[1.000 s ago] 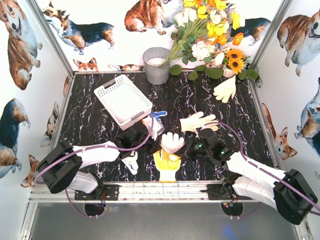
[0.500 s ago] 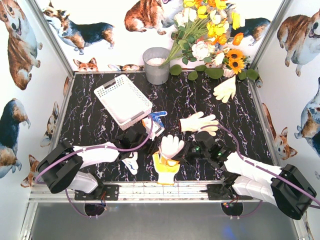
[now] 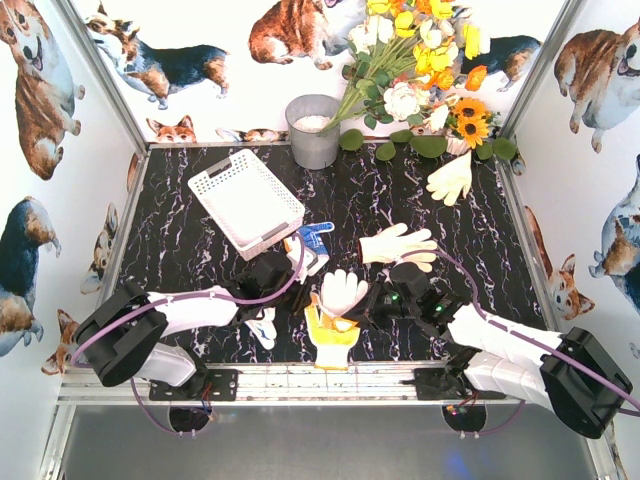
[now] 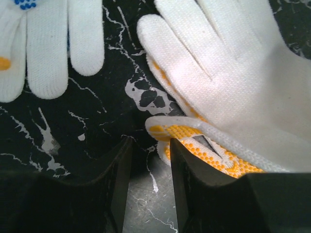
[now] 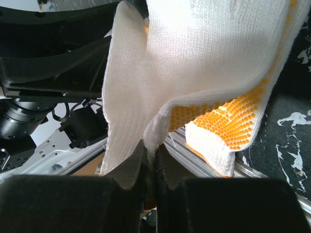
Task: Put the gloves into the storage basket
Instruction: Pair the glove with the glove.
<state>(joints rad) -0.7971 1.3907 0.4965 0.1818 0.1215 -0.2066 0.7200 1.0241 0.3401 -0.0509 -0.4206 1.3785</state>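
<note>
The orange-dotted glove (image 3: 335,312) lies at the near edge of the table (image 3: 180,240), midway between left and right. My right gripper (image 5: 150,148) is clenched on a fold of its white knit, and part of it looks raised off the table. The basket (image 3: 247,200) sits well apart at the far left, with no glove in it that I can see. My left gripper (image 4: 148,150) is released. Its jaws stand a little apart over bare table with nothing between them, and the glove's dotted edge is just beside one finger.

I judge this to be the first pick-up: the glove is gripped but not yet carried. Next I open my right gripper and let the fold go, leaving the glove lying at the near edge.

A blue-and-white glove (image 3: 312,243) lies near the basket's near corner. A cream glove (image 3: 398,243) lies just beyond the right gripper, and a second one (image 3: 450,178) lies by the flowers (image 3: 420,60).

The top view gives me this layout but hides both sets of jaws. The right wrist view shows the pinch. The left wrist view shows the empty gap.
</note>
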